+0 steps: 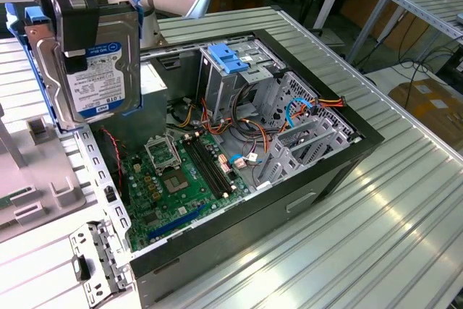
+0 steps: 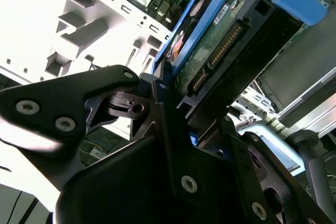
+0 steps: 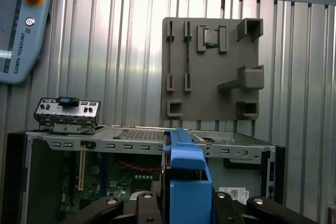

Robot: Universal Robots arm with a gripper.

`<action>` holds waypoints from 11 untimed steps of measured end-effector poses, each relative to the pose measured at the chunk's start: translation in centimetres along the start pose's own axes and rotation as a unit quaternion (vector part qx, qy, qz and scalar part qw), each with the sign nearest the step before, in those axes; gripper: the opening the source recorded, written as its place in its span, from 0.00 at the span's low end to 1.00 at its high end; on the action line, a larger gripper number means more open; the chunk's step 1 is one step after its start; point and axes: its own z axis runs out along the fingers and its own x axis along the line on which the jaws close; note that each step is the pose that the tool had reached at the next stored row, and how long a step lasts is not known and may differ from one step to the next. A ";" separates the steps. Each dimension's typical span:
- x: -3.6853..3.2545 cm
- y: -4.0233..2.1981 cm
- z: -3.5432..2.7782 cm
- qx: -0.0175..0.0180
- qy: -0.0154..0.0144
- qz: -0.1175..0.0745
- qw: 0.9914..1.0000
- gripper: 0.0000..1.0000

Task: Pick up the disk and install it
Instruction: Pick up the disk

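Clamped narrow on the disk: end effector, one finger on each flat face. Hanging upright and clear of everything, label outward, above the computer case wall that faces the grey fixture plate, toward the worktop edge at the exterior view's left. Blue rails and tab plain in both wrist views. Carrying, by the look of it. Best done with a firm, square grip, rails level, well away from the loose cables and the drive cage.
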 end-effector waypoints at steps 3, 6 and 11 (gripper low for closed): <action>0.01 -0.21 -0.01 0.000 0.000 0.000 1.000 0.37; 0.03 -0.46 -0.02 0.000 0.000 0.000 1.000 0.37; 0.06 -0.80 -0.03 0.000 0.000 0.000 1.000 0.37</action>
